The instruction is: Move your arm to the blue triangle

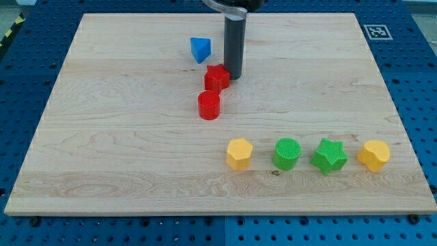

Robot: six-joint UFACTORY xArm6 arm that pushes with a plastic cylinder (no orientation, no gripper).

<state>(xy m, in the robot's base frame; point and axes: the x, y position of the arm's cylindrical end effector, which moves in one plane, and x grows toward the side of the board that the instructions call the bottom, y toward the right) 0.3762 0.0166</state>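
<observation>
The blue triangle (200,50) lies near the top middle of the wooden board (123,137). My tip (234,76) stands to the triangle's lower right, a short gap away from it. The tip touches or nearly touches the right side of the red star-shaped block (217,78). A red cylinder (209,105) sits just below that red block.
A row of blocks lies at the lower right: a yellow hexagon (240,154), a green cylinder (287,153), a green star (330,156) and a yellow block (374,155). A tag marker (377,31) sits off the board's top right corner.
</observation>
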